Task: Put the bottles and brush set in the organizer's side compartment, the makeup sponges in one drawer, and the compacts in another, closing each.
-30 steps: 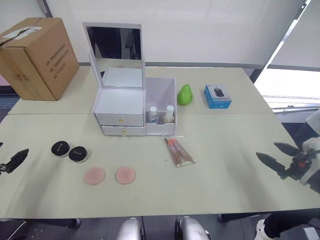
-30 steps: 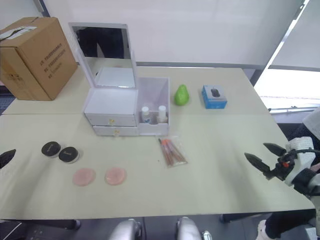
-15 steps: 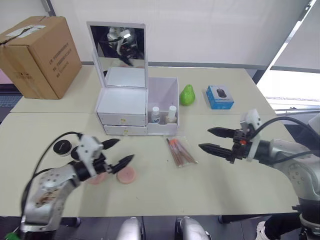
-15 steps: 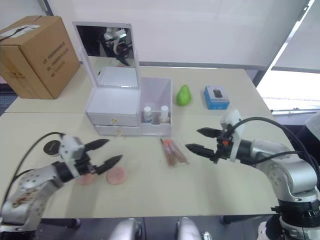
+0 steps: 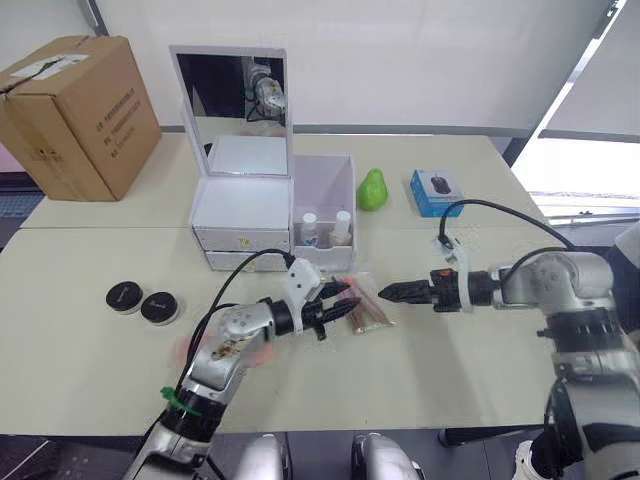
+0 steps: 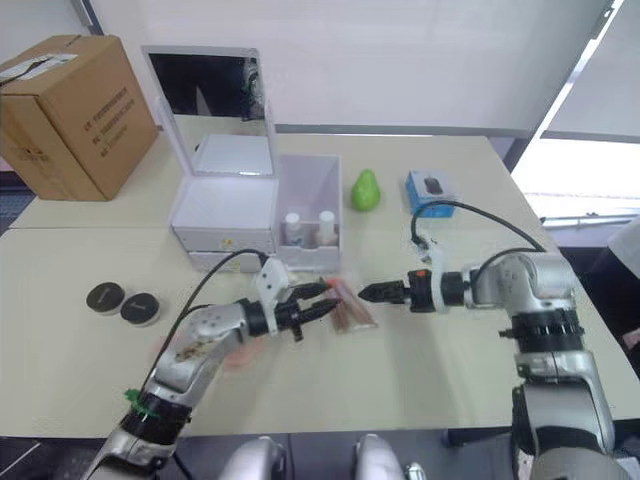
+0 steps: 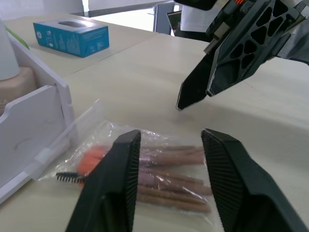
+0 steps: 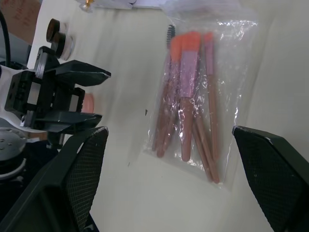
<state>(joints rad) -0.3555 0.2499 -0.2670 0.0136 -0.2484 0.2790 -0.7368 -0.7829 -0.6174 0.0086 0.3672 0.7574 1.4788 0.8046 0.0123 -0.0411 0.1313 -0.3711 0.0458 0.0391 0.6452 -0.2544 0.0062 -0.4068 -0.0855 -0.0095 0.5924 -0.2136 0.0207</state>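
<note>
left gripper (image 5: 343,300): open over brush set (image 8: 190,96) (bagged) | right gripper (image 5: 388,292): open, empty | labels: unreadable

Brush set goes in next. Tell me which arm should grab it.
Left, probably. The left gripper hangs open right over the brush set, jaws either side of it. The right gripper sits just to the right of the bag.

A: Brush set (image 8: 190,96) — clear, crinkled glossy plastic bag. Organizer (image 5: 270,215) smooth white plastic, mirror (image 5: 228,92) glossy.

B: Desk (image 5: 480,360) matt, pale, smooth. Box (image 5: 75,115) at ten o'clock: plain brown cardboard. Compacts (image 5: 140,301) black, slight sheen.
</note>
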